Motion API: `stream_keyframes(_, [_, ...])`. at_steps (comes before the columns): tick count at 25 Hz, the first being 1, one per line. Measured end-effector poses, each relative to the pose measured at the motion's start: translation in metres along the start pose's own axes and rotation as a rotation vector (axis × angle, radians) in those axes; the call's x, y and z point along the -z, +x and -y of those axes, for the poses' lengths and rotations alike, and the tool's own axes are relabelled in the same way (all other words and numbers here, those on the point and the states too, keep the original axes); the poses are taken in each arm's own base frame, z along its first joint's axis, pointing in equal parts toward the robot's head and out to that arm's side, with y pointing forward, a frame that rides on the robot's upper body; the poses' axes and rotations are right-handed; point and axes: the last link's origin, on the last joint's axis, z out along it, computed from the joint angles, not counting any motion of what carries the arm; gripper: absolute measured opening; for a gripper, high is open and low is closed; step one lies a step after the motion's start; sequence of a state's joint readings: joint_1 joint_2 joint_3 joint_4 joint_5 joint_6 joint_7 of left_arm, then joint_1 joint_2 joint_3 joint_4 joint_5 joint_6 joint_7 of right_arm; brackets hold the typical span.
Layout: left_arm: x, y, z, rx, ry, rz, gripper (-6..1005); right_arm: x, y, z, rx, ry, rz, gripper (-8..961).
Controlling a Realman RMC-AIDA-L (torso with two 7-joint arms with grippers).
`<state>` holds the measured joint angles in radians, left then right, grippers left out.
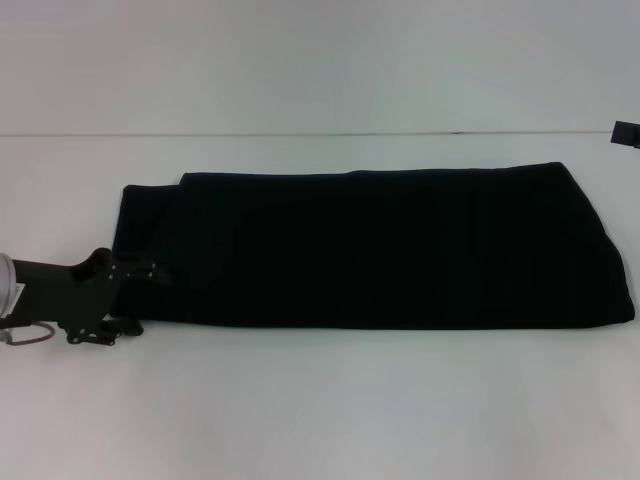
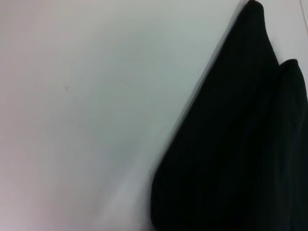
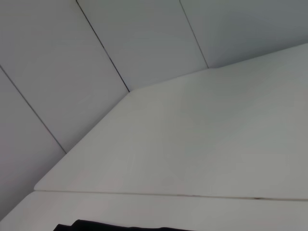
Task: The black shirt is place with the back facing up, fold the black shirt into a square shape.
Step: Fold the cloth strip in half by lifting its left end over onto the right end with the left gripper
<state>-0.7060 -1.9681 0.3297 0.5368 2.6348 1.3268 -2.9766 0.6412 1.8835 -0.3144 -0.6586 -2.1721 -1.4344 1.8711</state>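
- Fingers first: the left gripper (image 1: pixel 128 322) has its fingers apart, and black metal sits against black cloth at the near left corner of the black shirt (image 1: pixel 380 250). Treat a grip there as not yet made.
- Nearest risk: lift that corner now and you may catch only the top layer. The left wrist view shows two stacked edges (image 2: pixel 284 65), so a shallow pinch would probably peel them apart and spoil the fold.
- Across the white table (image 1: pixel 320 410), the shirt lies as a long flat band, left to right, sleeves already folded in by the look of it. Judged from that, the remaining step is bringing one end over the other to make the square.
- One-sided pull is the next hazard: dragging from a single corner would likely skew the band and slide it over the smooth top.
- Farthest out, the right gripper is not in view; only a dark piece (image 1: pixel 627 133) shows at the far right edge, too little to identify. Your right wrist camera sees just the shirt's far edge (image 3: pixel 96 225) and wall, so expect no help from that side yet.
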Motion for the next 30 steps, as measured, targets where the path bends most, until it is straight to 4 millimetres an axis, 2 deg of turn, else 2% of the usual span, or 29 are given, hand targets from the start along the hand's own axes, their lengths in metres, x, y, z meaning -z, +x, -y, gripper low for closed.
stream_keyframes(16, [-0.003,0.006,0.004,0.015,0.004,-0.053,786,-0.001,-0.001,0.000,0.004,0.000,0.002,900])
stream_keyframes(30, [-0.006,0.016,-0.012,-0.069,0.009,-0.100,785,-0.001,-0.001,0.000,0.006,0.000,0.002,899])
